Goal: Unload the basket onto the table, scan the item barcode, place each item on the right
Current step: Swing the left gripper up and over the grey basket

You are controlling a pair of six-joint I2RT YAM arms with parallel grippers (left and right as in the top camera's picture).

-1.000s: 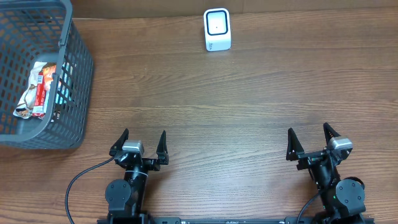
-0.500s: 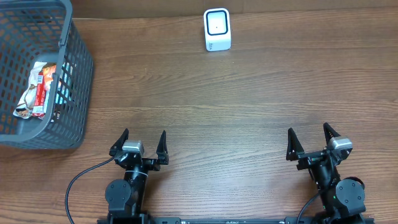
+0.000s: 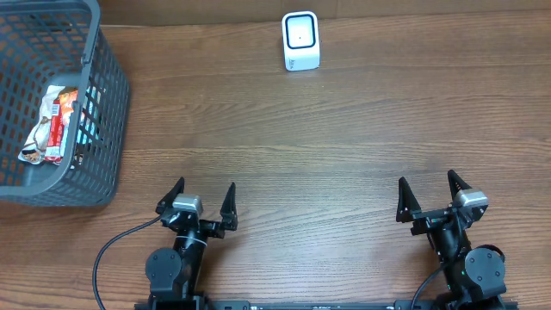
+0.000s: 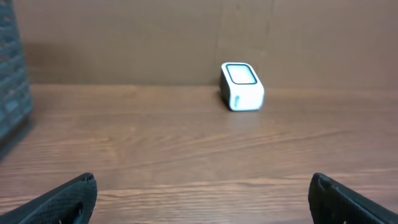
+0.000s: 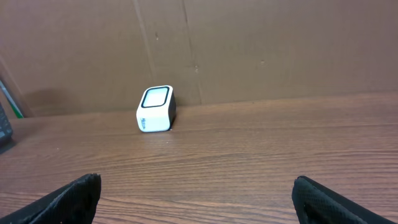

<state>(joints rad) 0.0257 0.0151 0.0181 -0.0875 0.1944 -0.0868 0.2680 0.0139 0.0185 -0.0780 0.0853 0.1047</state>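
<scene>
- Wood-grain table [image 3: 301, 146] is pictured with the white barcode scanner [image 3: 300, 40] stood at its far edge, its window facing up, presumably so goods can be presented to it.
- The grey mesh basket [image 3: 108, 112], far left, is seen holding several wrapped snack packets [image 3: 53, 125], the item to be scanned among them.
- The left gripper [image 3: 205, 200] and right gripper [image 3: 428, 194] are parked at the near edge, jaws spread apart, nothing held.
</scene>
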